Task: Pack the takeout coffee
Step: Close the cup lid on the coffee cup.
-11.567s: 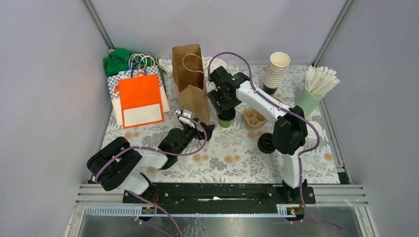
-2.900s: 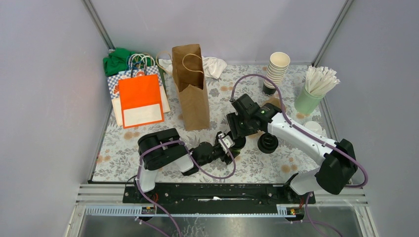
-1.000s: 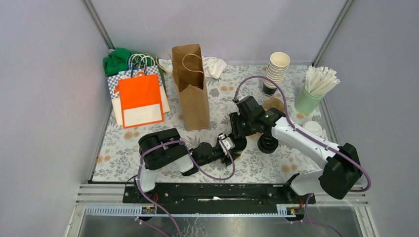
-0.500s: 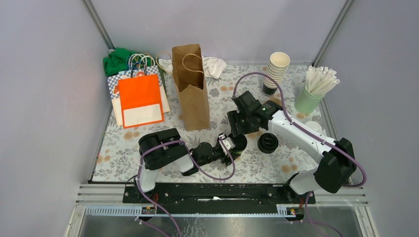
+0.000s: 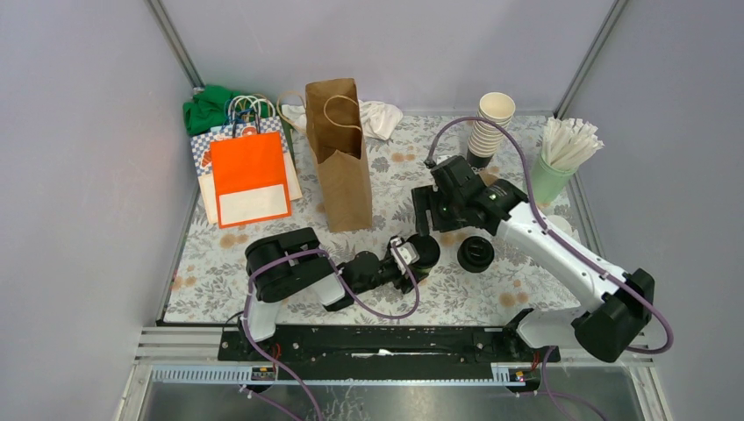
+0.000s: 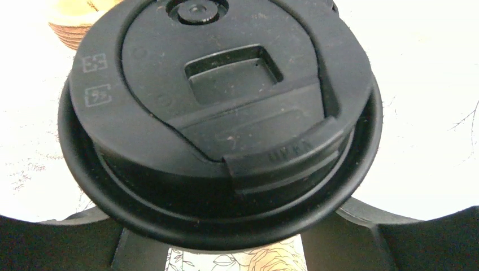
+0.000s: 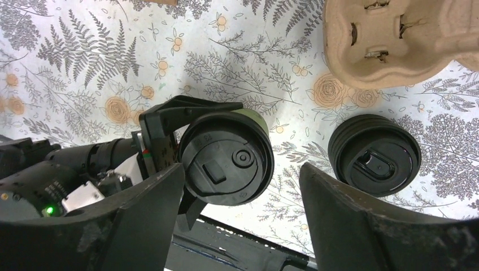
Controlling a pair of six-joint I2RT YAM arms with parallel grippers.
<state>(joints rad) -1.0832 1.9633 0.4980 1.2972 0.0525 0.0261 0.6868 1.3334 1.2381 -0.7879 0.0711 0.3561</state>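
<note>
Grey floral print covers the surface [image 5: 211,263]. A tall brown paper bag [image 5: 340,167] stands upright on it, beyond the left hand [image 5: 416,256] and off to that hand's left, well apart from it.

The left arm lies low across the surface. Its hand is clamped on a takeout coffee cup [image 7: 226,157]. From above, one dark finger curls round the cup's far side and the other sits against its near side. The cup stands upright on the surface, a strip of green wall showing under its rim.

The right hand [image 7: 242,169] hangs above that cup with its fingers spread wide, nothing between them and nothing touched. The cup shows in the gap below.

A moulded pulp carrier [image 7: 390,39] lies on the surface beyond the right hand, towards its right. A stack of black lids [image 7: 374,155] sits to the right of the gripped cup, near it but not touching.

The cup's own black lid [image 6: 220,113] is on the rim and fills the left wrist view.
</note>
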